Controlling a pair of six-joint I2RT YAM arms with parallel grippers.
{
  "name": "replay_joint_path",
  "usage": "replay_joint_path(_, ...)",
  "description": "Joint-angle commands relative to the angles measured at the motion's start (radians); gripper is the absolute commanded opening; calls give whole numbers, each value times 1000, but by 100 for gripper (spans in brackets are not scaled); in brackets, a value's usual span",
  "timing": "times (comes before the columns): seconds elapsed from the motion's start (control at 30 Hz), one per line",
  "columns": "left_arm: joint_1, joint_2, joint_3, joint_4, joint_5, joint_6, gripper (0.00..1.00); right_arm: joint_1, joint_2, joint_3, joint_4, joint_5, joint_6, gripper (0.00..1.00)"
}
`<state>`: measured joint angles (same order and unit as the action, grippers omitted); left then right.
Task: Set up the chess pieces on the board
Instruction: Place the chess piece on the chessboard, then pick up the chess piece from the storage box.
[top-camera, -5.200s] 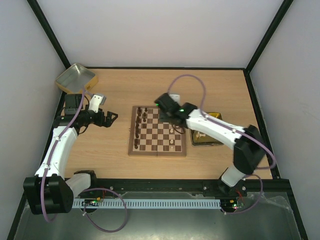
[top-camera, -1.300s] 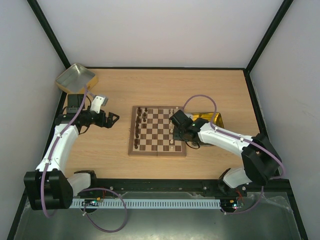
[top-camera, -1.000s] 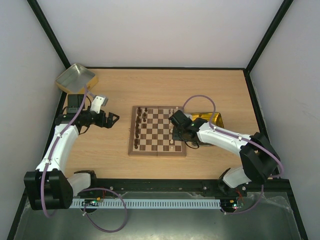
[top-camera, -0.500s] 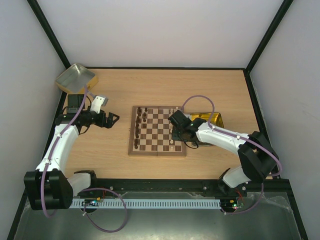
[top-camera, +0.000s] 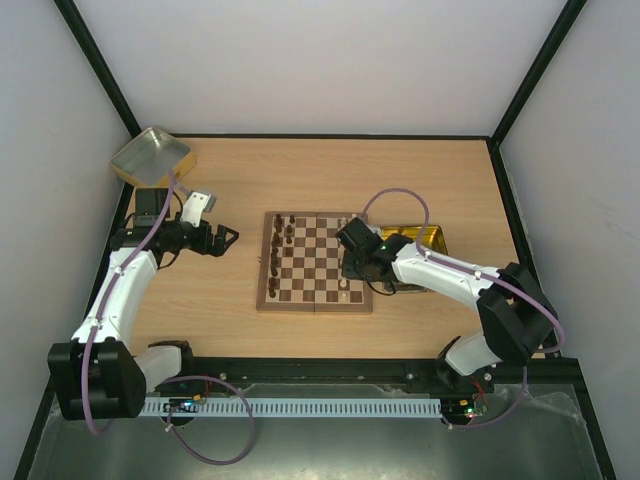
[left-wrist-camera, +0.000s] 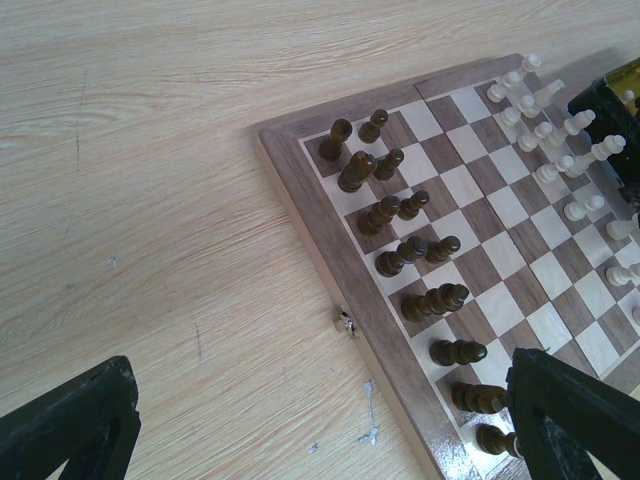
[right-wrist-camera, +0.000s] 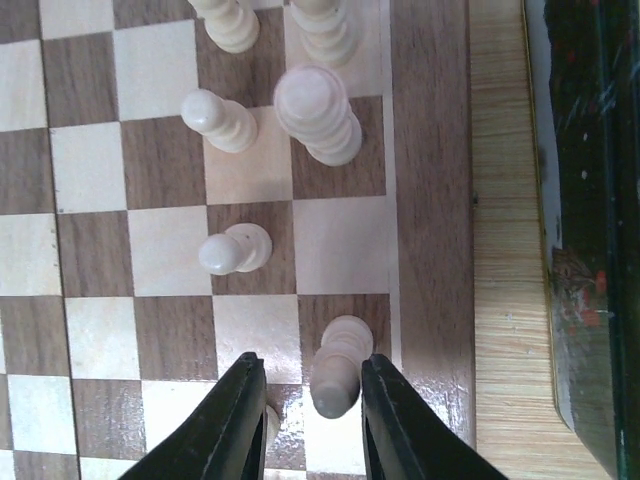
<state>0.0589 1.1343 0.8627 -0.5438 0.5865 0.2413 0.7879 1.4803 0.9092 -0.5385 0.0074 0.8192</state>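
Cream piece (right-wrist-camera: 338, 378), upright on the board (right-wrist-camera: 430, 200) rim-side square: right fingers (right-wrist-camera: 235, 430) parted either side, unclamped; we judge a release. Left fingers (left-wrist-camera: 70, 420) wide open, empty, waiting beside dark pieces (left-wrist-camera: 385, 212).

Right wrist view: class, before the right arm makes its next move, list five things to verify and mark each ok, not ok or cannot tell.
1. The pale piece between the fingers of the right end effector stands on the board: ok.
2. Both fingers are clear of that piece: a gap shows on one side; the other side, cannot tell.
3. The small pale piece half hidden behind one finger is untouched: cannot tell.
4. The edge row is filled: not ok, one light square is bare.
5. The left end effector is open and off the board: ok.
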Motion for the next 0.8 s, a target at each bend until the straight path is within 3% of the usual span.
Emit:
replay_joint_path(0.0,-5,1,-11,-6,14,9,99,8,-30,51,-40,31,8,26)
replay_joint_path(0.13,-5,2,-10,-8,14,9,99,8,-62,95,-112,109,-1,34)
replay_joint_path(0.27,-5,-1,-9,-10,16,10,99,-21,-110,113,-199,213,-14,35)
replay_joint_path(0.5,-7,-1,-8,-9,18,9,99,-276,-191,-4,-145,110,-79,34)
replay_joint_path(0.77,-7,4,-10,-10,19,11,99,-436,-76,8,-16,1,-95,32)
